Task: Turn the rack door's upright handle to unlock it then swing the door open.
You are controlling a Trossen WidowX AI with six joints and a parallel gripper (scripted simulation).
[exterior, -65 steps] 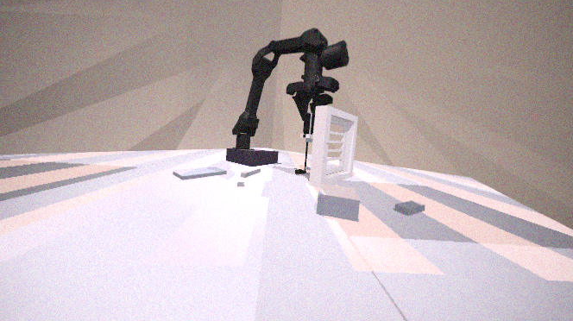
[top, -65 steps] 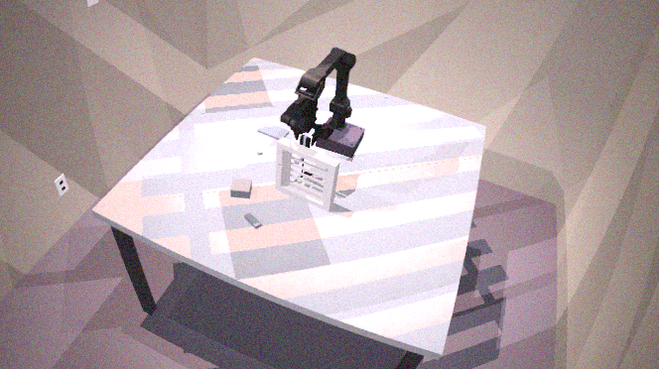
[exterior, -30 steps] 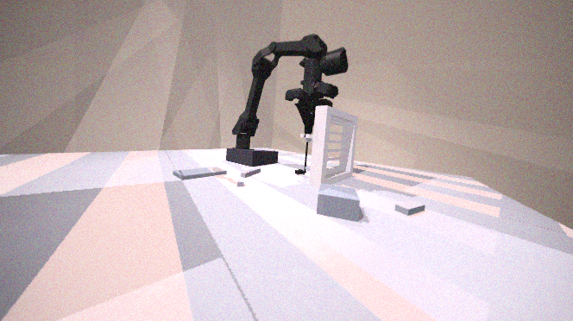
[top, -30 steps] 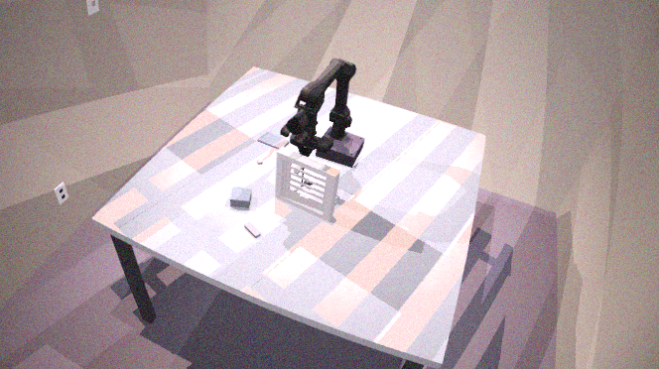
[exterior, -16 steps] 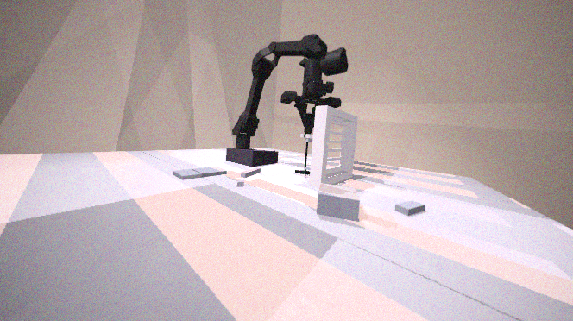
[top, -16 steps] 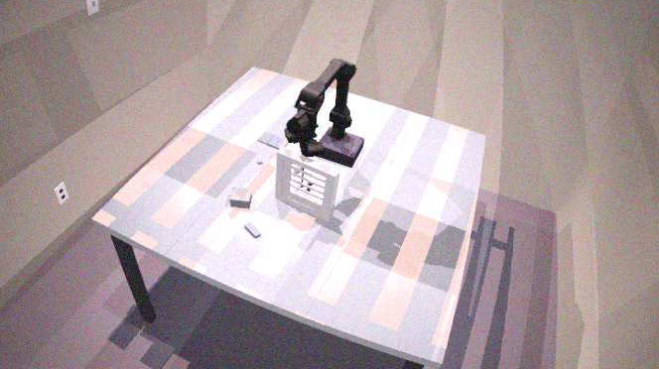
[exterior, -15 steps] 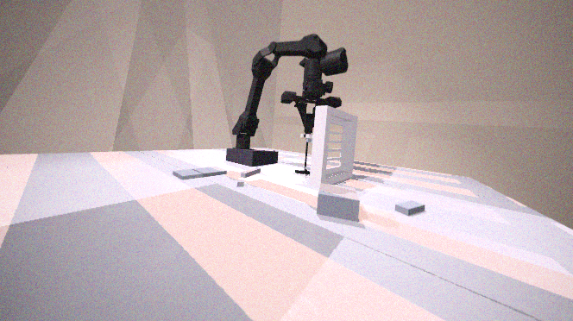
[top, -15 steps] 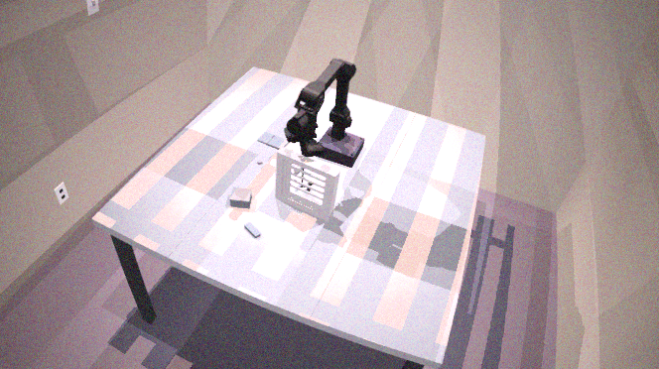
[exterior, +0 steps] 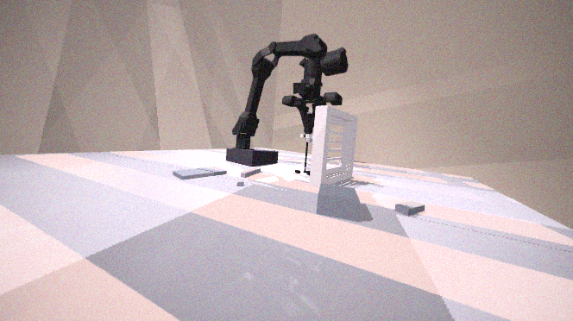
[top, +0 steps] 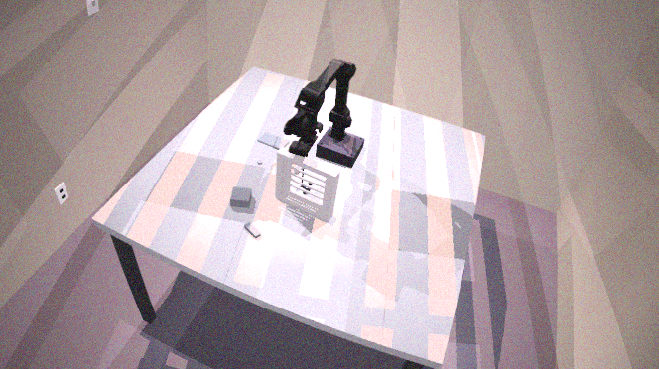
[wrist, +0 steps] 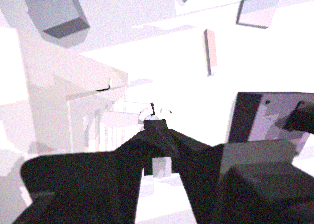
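Observation:
The white rack frame [top: 283, 180] [exterior: 318, 147] stands upright on the table [top: 208, 264] [exterior: 129, 260], with its slatted door appearing to lie in line with it. My gripper [exterior: 307, 133] [wrist: 156, 133] points down on the robot-base side of the rack, close to the door. It is shut on the upright handle [exterior: 306, 139], a small white part that shows just below the fingertips, with a thin dark rod beneath it. The fingers hide most of the handle, so its exact turn angle cannot be read. In the top view the frame's top partly hides the fingers.
A grey block [top: 241, 195] [exterior: 338, 201] [wrist: 59, 15] and a small bar [top: 252, 230] [exterior: 410, 209] lie beyond the rack. A flat plate [top: 269, 140] [exterior: 199, 173], a short bar [exterior: 251, 173] [wrist: 210, 52] and a tiny piece [top: 259, 163] [exterior: 240, 184] lie near the arm's base [top: 339, 147] [exterior: 251, 157].

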